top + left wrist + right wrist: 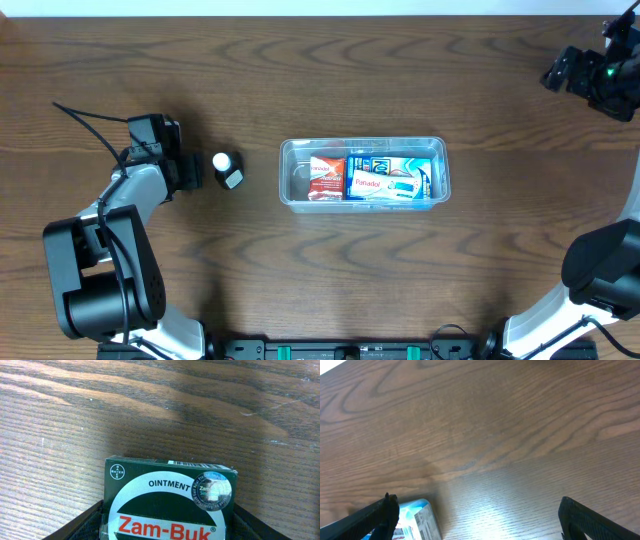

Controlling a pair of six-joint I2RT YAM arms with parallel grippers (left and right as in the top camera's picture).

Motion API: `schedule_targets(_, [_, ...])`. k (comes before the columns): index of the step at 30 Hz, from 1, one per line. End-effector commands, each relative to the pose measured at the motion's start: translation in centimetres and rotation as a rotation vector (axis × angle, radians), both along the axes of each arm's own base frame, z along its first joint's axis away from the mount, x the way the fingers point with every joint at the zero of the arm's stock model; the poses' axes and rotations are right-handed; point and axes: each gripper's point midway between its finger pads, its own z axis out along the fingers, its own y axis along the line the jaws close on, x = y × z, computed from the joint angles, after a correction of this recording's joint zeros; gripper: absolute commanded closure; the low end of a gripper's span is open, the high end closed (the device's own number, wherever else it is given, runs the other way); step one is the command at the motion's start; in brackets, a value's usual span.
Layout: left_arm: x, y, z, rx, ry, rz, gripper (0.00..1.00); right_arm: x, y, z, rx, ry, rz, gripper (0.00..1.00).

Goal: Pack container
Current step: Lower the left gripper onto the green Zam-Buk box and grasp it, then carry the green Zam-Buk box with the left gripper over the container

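The container (364, 146) is a clear plastic tub at the table's centre. It holds a red-and-white packet (325, 176), a Panadol box (372, 183) and blue-and-white boxes (405, 170). My left gripper (197, 170) is far left of it, low over the table. In the left wrist view the left gripper (167, 506) is closing on a dark green Zam-Buk ointment box (170, 492), which cannot be made out in the overhead view (228, 171). My right gripper (568, 72) is open and empty at the far right corner. In the right wrist view its jaws (477, 501) frame bare wood and a corner of the container (417, 519).
The brown wooden table (320, 270) surrounds the tub. The left arm's base (100, 270) stands at the front left and the right arm's base (600, 270) at the front right. A black cable (90, 118) runs along the left arm.
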Motion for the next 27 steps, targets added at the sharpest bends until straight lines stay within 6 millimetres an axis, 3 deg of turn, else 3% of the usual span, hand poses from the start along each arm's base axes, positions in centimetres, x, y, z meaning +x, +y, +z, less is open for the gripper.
schedule_targets(1, [-0.5,0.2,-0.8,-0.002,0.027,0.024,0.32,-0.1,-0.1,1.5,-0.007,-0.038,-0.009,0.01])
schedule_targets(4, [-0.1,0.3,0.5,-0.011,-0.006,0.058,0.32,-0.1,-0.1,1.5,-0.007,-0.038,-0.009,0.01])
schedule_targets(8, [1.0,0.5,3.8,-0.028,-0.087,0.120,0.34,-0.1,-0.1,1.5,-0.007,-0.038,-0.009,0.01])
schedule_targets(12, [1.4,0.6,8.4,-0.045,-0.213,0.179,0.43,-0.1,-0.1,1.5,-0.007,-0.038,-0.009,0.01])
schedule_targets(16, [0.9,0.1,12.8,-0.072,-0.318,0.195,0.43,-0.1,-0.1,1.5,-0.007,-0.038,-0.009,0.01])
schedule_targets(19, [0.5,-1.5,15.9,-0.139,-0.396,0.151,0.43,-0.1,-0.1,1.5,-0.007,-0.038,-0.009,0.01])
schedule_targets(27, [-0.9,-10.0,23.3,-0.421,-0.572,-0.038,0.46,-0.1,-0.1,1.5,-0.007,-0.038,-0.009,0.01])
